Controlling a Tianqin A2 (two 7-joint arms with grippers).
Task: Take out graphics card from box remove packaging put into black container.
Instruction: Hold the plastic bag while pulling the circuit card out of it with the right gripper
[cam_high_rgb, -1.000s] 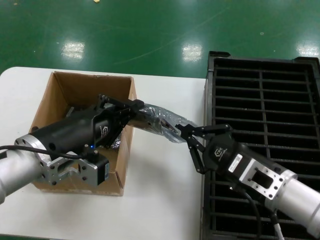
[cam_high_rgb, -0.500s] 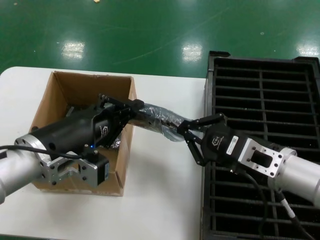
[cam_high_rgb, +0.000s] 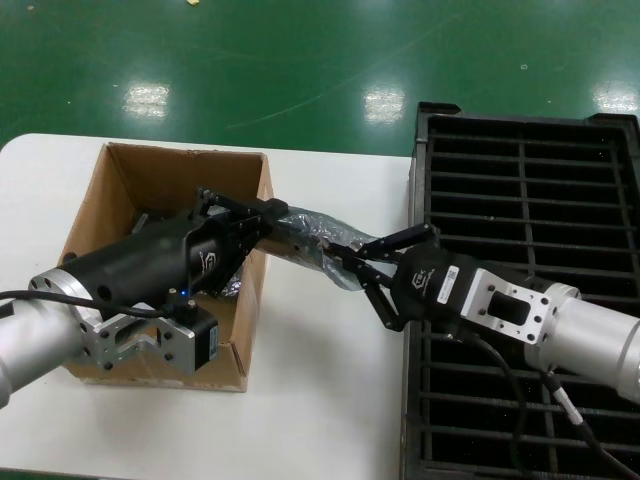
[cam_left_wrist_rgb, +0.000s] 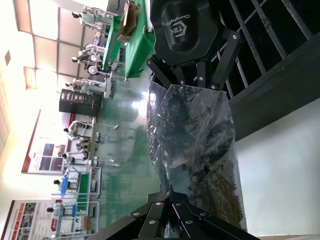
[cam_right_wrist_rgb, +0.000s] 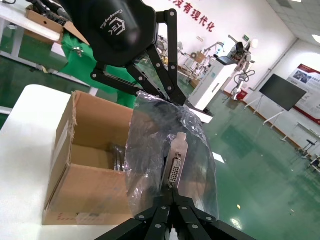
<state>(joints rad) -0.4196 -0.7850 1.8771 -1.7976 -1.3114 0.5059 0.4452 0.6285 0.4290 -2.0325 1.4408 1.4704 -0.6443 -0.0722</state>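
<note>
My left hand (cam_high_rgb: 268, 222) reaches over the near-right wall of the box (cam_high_rgb: 120, 185) and is closed tight on one end of the packaging (cam_high_rgb: 315, 240), which hangs in the air between my two hands, above the white counter (cam_high_rgb: 320, 400). The graphics card (cam_right_wrist_rgb: 175, 162) is inside that crinkly bag; my right wrist view shows its silver bracket and port through the plastic, standing on end just above my own fingertips. My right hand (cam_high_rgb: 352, 265) has come in from the side of the black container (cam_high_rgb: 520, 180) and meets the other end of the bag. Its two fingers (cam_high_rgb: 398, 240) are spread fairly wide at the knuckles, yet the tips converge to a narrow point inside the bag's open mouth; in the left wrist view the same hand (cam_left_wrist_rgb: 200, 82) touches the bag's far edge. The bag is stretched roughly level between the box's corner and the tray's rim, clear of both
</note>
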